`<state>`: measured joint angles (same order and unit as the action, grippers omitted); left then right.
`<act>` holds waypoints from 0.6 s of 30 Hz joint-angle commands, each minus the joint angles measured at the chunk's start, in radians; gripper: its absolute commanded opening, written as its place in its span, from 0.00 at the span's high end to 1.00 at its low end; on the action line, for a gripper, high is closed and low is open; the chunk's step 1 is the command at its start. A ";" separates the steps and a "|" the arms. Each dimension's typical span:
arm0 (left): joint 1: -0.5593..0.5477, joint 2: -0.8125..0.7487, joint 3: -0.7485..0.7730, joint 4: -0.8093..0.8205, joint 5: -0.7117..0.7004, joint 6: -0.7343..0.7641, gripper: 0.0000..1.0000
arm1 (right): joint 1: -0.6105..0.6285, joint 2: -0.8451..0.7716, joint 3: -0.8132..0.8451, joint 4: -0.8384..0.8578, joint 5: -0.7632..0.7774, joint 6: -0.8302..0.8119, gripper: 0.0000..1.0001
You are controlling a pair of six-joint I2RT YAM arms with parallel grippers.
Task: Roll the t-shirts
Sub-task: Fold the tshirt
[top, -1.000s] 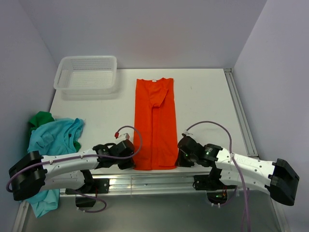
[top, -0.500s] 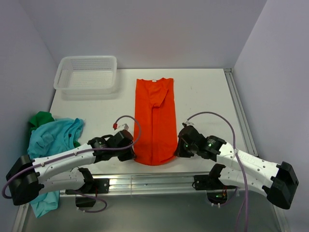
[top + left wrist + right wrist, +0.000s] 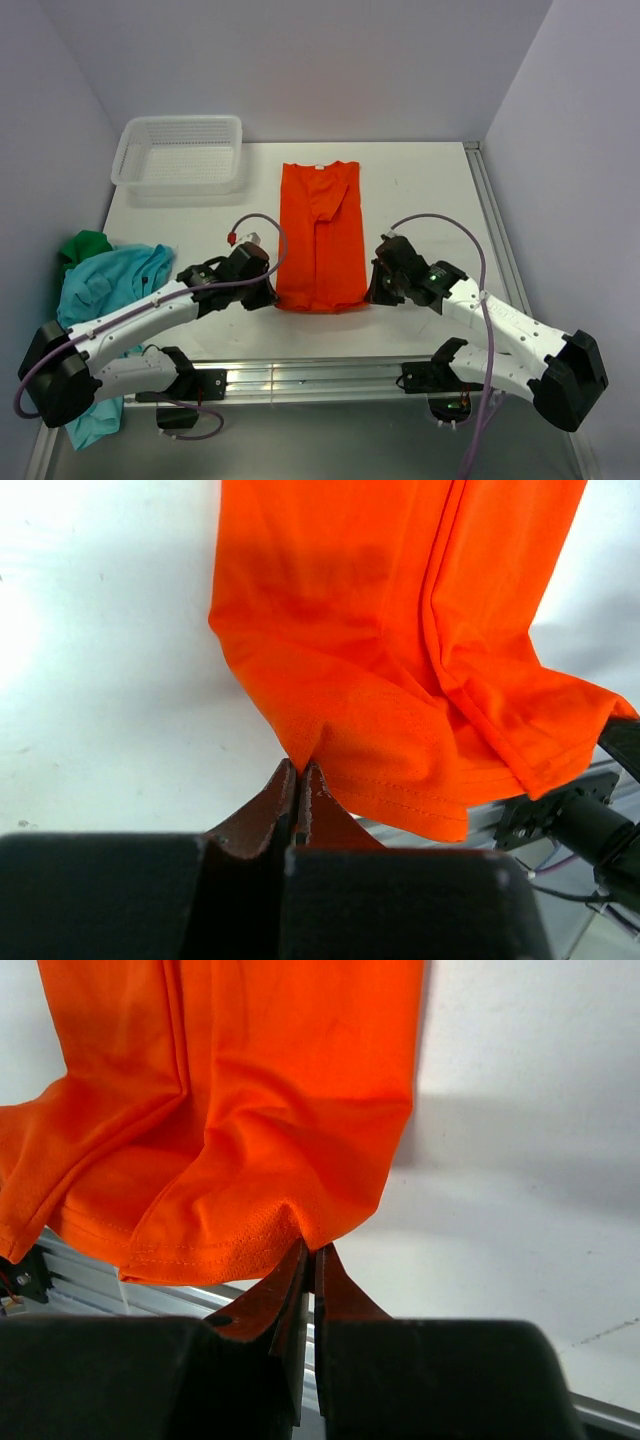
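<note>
Overhead, the orange t-shirt [image 3: 320, 235] lies as a long, narrow folded strip on the white surface [image 3: 430, 200]. Its long axis runs straight away from the claws, collar at the far end and hem at the near end. The hem is strung between the left claw [image 3: 266, 296] at its left corner and the right claw [image 3: 376, 292] at its right corner. Only this view takes in the teal t-shirt [image 3: 110, 285] and the dark green t-shirt [image 3: 85, 245], heaped together well to the left of the left claw over the surface's edge. It alone also shows the white mesh basket [image 3: 180, 150], far beyond that claw. The wrist views give what the top view cannot. Each claw's fingers are pressed together on a small pinch of orange cloth just above the hem. The double line of hem stitching and the fine knit show clearly, and the hem sags in folds between the claws in front of the metal rail [image 3: 480, 825]. A shadow on the surface beside the right claw suggests the near end is lifted off it, though this is not certain. A small white label [image 3: 320, 168] sits inside the collar, too small to read.
</note>
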<state>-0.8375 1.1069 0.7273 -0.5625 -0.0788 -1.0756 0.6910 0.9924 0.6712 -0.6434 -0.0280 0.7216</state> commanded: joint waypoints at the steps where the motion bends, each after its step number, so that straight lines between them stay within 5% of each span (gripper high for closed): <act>1: 0.035 0.025 0.064 0.004 0.007 0.062 1.00 | -0.039 0.031 0.068 0.019 -0.018 -0.062 1.00; 18: 0.152 0.197 0.187 0.047 0.022 0.174 1.00 | -0.142 0.219 0.195 0.063 -0.039 -0.172 1.00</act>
<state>-0.7002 1.2858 0.8631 -0.5518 -0.0692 -0.9470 0.5652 1.1934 0.8154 -0.6147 -0.0616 0.5892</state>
